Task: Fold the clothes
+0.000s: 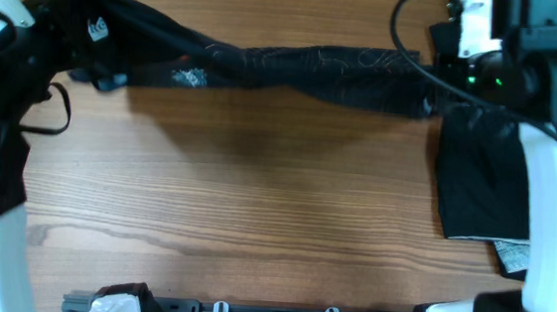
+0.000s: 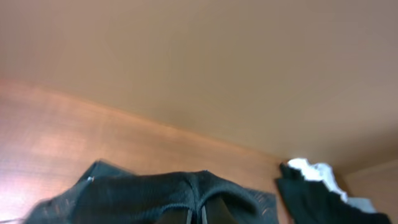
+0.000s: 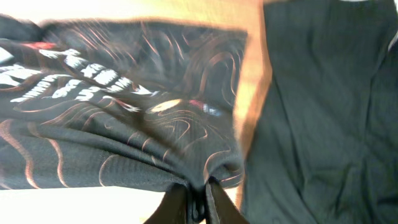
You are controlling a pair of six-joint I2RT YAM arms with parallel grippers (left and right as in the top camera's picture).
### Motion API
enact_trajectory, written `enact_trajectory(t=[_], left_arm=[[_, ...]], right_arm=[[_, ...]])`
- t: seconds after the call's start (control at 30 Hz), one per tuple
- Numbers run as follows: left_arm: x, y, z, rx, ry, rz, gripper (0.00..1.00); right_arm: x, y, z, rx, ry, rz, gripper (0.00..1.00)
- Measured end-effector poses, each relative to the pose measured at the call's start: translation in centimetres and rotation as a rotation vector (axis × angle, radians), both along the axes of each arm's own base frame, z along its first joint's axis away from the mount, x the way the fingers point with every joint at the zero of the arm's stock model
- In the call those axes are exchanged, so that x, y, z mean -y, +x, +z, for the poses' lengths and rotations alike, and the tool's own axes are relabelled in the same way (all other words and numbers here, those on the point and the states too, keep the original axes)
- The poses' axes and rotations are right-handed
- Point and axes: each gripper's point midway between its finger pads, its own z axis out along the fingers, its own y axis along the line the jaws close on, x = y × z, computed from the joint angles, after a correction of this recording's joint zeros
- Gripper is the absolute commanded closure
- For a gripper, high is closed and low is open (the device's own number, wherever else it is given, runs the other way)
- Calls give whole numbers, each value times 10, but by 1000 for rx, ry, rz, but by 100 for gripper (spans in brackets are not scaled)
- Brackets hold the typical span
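Black T-shirt, reddish-brown contour lines, white lettering; brown woodgrain table

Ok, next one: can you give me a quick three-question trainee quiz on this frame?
1. True or false: the printed black T-shirt lies neatly folded at the centre of the table.
2. The T-shirt is pinched by: A) one hand, B) both hands, C) neither.
3. Fill in: the plain black garment lies on the robot's ____ side.

Key:
1. False; it is stretched in a twisted band along the far side.
2. B; left hand and right hand each pinch it.
3. Right.
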Motion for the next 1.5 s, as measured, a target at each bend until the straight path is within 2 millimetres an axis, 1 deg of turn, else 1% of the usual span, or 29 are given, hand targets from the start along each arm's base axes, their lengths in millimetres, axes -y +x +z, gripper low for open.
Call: enact_trajectory(t=[0.03,0.07,0.13,0.17,0.23,0.27,0.3,0.37,0.4,0.47,0.5,0.53,0.57,0.6,0.7,0.83,0.87,0.9,0.93,1.0,1.03,1.13,1.2,1.27,1.3,1.37,1.4,1.43,1.5], left_arm=[[-4,8,-11,-38,0,15,96],[-10,22,-32,-102,-1,35,96],[-15,39,-57,-179,-4,49,96],[-18,52,-82,-252,-9,55,96],[-18,64,-103,-308,-11,53,96],[-17,73,-118,-346,-13,47,96],[-17,79,-130,-377,-15,45,96],[-17,89,-150,-425,-17,44,96],[-18,91,-153,-430,-17,45,96],[-20,91,-153,-427,-9,56,96],[-22,91,-153,-429,-4,64,96],[-22,91,-153,-428,-2,67,96],[-23,91,-153,-429,0,70,96],[-23,90,-154,-435,1,72,96],[-23,90,-155,-439,1,73,96],[-23,89,-156,-444,0,73,96],[-23,89,-156,-444,0,72,96],[-23,89,-155,-443,0,73,96],[-23,89,-156,-444,0,73,96],[-23,89,-156,-444,0,73,96],[-23,89,-156,-444,0,72,96],[-23,89,-156,-444,0,73,96],[-23,89,-155,-443,0,73,96],[-23,90,-154,-436,1,73,96],[-24,93,-151,-418,4,75,96],[-26,100,-144,-378,10,80,96],[-27,103,-139,-355,14,84,96],[-29,105,-131,-322,21,95,96],[-38,104,-112,-258,27,119,96]], right_arm=[[2,1,-18,-62,-25,3,82],[5,-3,-57,-209,-70,20,80],[8,-10,-90,-351,-106,43,80],[10,-16,-114,-448,-127,50,79],[12,-21,-130,-505,-138,49,69],[12,-24,-138,-529,-137,49,63],[7,-27,-145,-549,-110,57,55],[-13,-31,-158,-576,1,101,46],[-24,-28,-164,-563,42,123,42],[-50,-16,-176,-501,88,182,30],[-83,-7,-189,-436,112,265,30],[-97,-13,-196,-442,117,304,30],[-108,-10,-203,-414,125,332,30],[-121,0,-211,-352,136,363,30],[-141,-4,-244,-355,137,411,29],[-148,8,-279,-365,138,404,30],[-149,11,-287,-366,140,398,32],[-150,13,-291,-369,142,393,39],[-151,14,-298,-376,145,386,53],[-152,16,-303,-376,150,376,83],[-153,18,-303,-367,156,374,96],[-156,20,-302,-357,171,373,96],[-146,18,-299,-391,135,321,96],[-138,24,-288,-392,111,280,96],[-131,32,-269,-382,105,252,96],[-118,52,-213,-298,119,211,96],[-110,66,-164,-197,140,189,96],[-100,72,-119,-102,158,172,96],[-80,69,-39,68,176,142,96]])
